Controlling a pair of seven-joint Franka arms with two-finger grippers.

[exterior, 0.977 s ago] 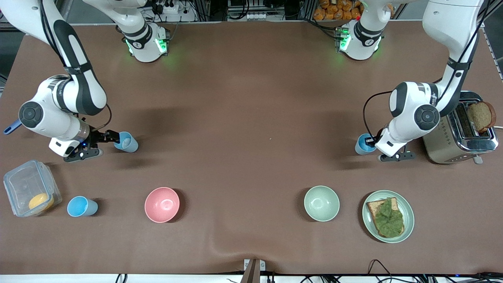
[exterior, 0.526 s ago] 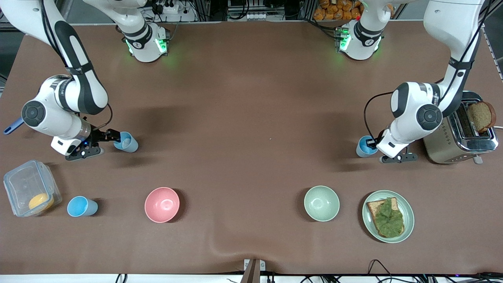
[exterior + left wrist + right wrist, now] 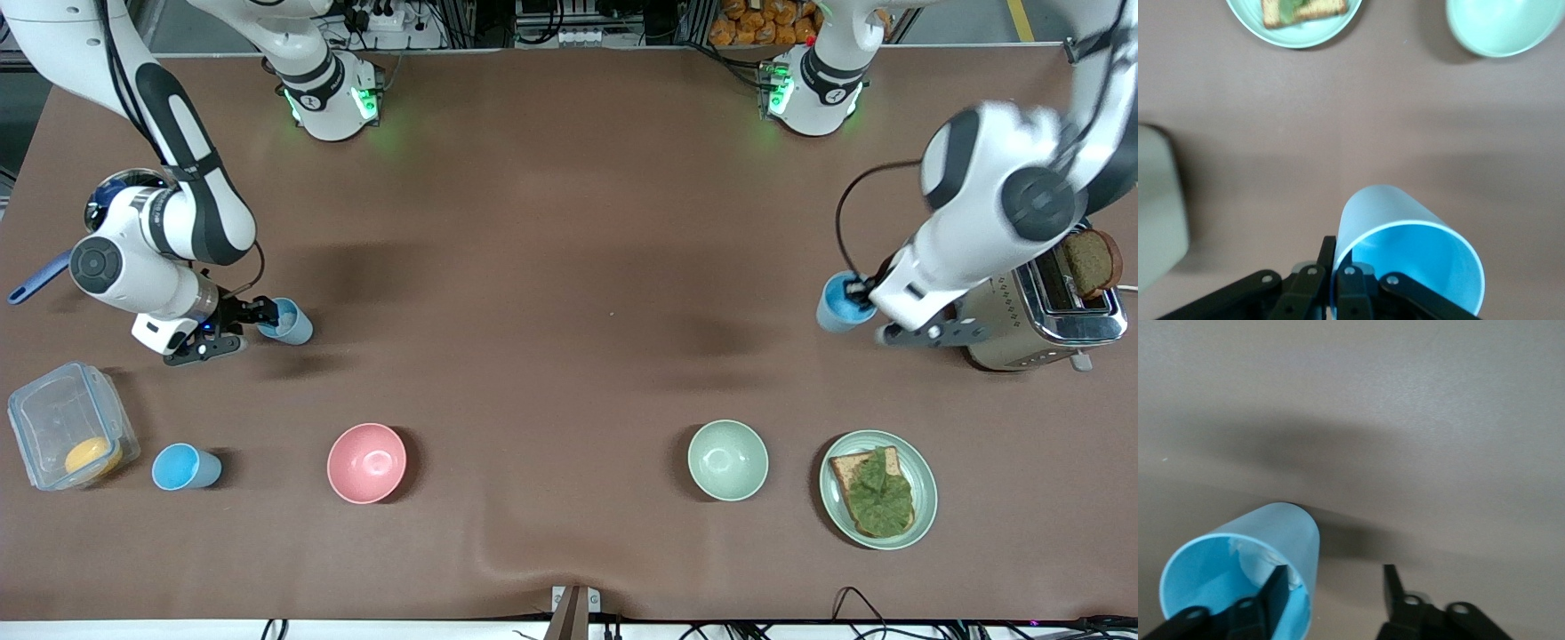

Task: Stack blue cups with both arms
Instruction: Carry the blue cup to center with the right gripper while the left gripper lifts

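A pale blue cup (image 3: 289,322) with a whitish inside stands on the table toward the right arm's end. My right gripper (image 3: 258,313) (image 3: 1335,587) is open around its wall, with one finger inside the cup (image 3: 1238,573) and the other outside, clear of it. My left gripper (image 3: 858,289) (image 3: 1338,267) is shut on the rim of a brighter blue cup (image 3: 838,304) (image 3: 1405,260) and holds it above the table beside the toaster (image 3: 1040,302). Another sky-blue cup (image 3: 182,467) stands nearer the front camera, beside a clear container (image 3: 36,418).
A pink bowl (image 3: 366,462) and a pale green bowl (image 3: 727,460) (image 3: 1501,27) stand nearer the front camera. A green plate (image 3: 831,511) (image 3: 1305,37) with lettuce on toast sits beside the green bowl. The toaster holds a slice of bread. The container holds something orange.
The left arm has risen and lifted its blue cup off the table. The right arm has shifted slightly at the pale cup.
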